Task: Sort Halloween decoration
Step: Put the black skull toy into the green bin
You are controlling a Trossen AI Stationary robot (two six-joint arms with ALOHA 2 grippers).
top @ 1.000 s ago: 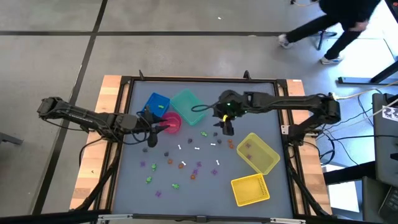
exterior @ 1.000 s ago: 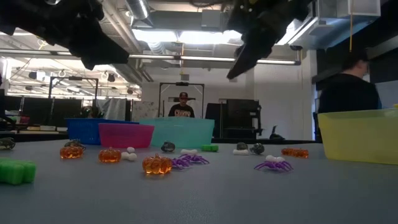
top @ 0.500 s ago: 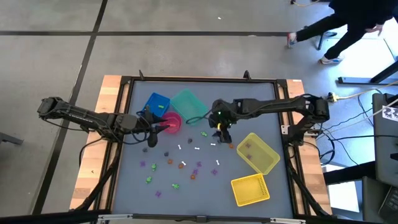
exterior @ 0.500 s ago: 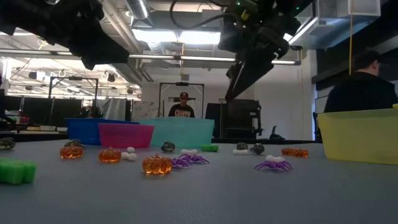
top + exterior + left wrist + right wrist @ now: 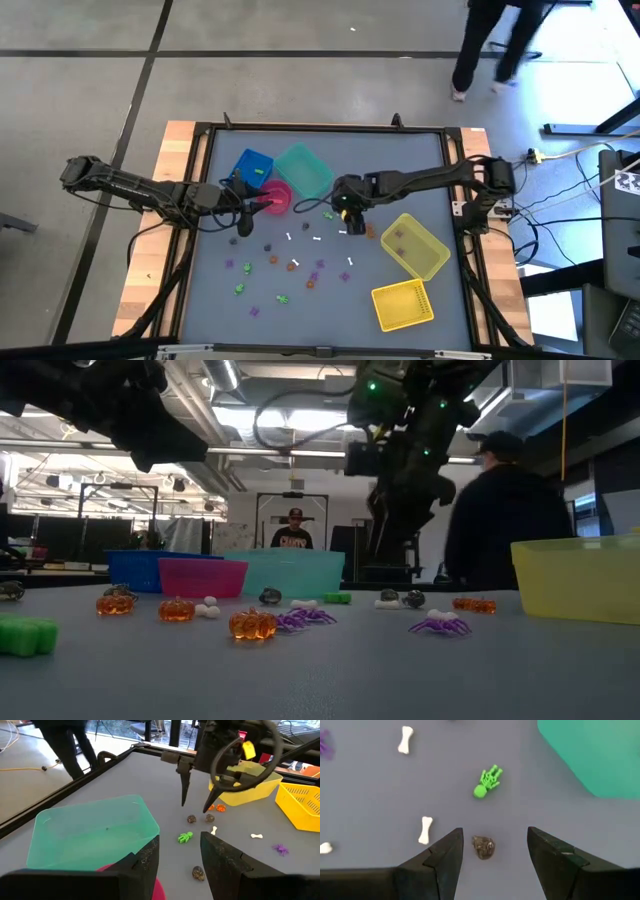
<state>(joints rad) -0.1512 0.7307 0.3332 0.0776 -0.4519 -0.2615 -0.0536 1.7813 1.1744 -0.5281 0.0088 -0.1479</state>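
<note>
Dark grey trinket (image 5: 483, 847) is lying between the right pincer (image 5: 492, 851)'s wide-spread fingers. Descending off-centre risks knocking it aside. Left pincer (image 5: 179, 851) is hanging part-open, empty, by the pink bin (image 5: 277, 196).

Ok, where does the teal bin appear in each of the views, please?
High view: teal bin at upper centre of the table.
Low view: centre background.
Left wrist view: the picture's left half.
Right wrist view: the picture's upper right corner.
Shared landmark: the open right gripper near it.

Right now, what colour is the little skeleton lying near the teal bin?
Bright green. The skeleton shows best in the right wrist view, beside the teal bin.
</note>
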